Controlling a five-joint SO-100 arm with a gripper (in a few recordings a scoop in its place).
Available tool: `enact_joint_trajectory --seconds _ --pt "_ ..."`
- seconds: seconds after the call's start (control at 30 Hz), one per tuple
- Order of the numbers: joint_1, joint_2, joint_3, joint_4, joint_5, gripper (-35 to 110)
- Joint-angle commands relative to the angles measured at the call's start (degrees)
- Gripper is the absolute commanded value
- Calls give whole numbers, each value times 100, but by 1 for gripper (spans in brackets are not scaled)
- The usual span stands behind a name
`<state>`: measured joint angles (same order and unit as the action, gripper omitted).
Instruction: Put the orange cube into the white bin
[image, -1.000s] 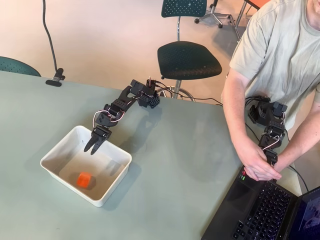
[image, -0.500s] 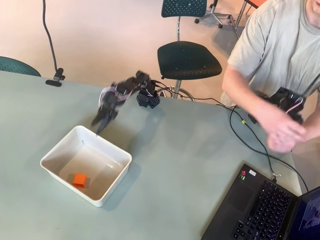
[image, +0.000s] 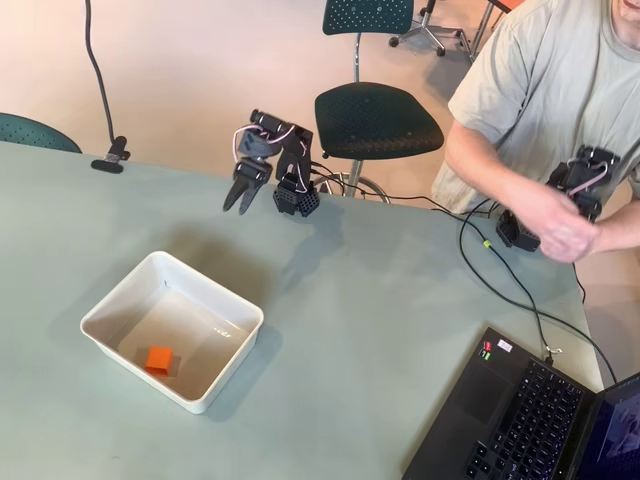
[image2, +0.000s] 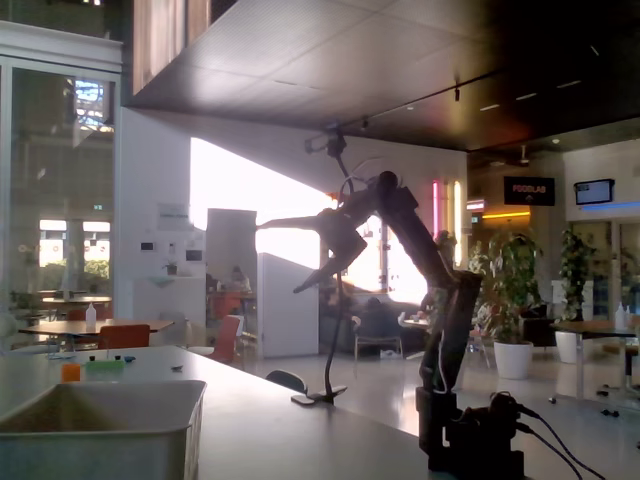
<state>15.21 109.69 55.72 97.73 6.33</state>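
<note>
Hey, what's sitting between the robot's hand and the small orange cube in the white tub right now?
In the overhead view, bare grey-green table and the shallow white plastic tub's far wall separate the hand from the small orange cube; nothing else lies there.

A dark sign with lettering that reads 'FOODLAB' hangs in the background.

- Pale grey-green tabletop spans the overhead view, a dark laptop at 5 o'clock
- Beige floor beyond it, a black perforated chair at 12 o'clock
- In the fixed view, a dark ceiling, bright windows at centre, potted plants at 3 o'clock
</note>
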Motion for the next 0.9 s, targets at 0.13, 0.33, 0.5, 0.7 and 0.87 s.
enact_joint_trajectory --seconds 0.13,0.33,0.5,0.7,0.87 --pt "35 2048 2171 -44 9 65" --pt "-70 2962 5493 -1846 158 65" --pt "-79 4104 8200 -3894 167 65" --pt "-97 5511 10547 -5880 158 65" --pt "-519 6293 11786 -6583 185 65"
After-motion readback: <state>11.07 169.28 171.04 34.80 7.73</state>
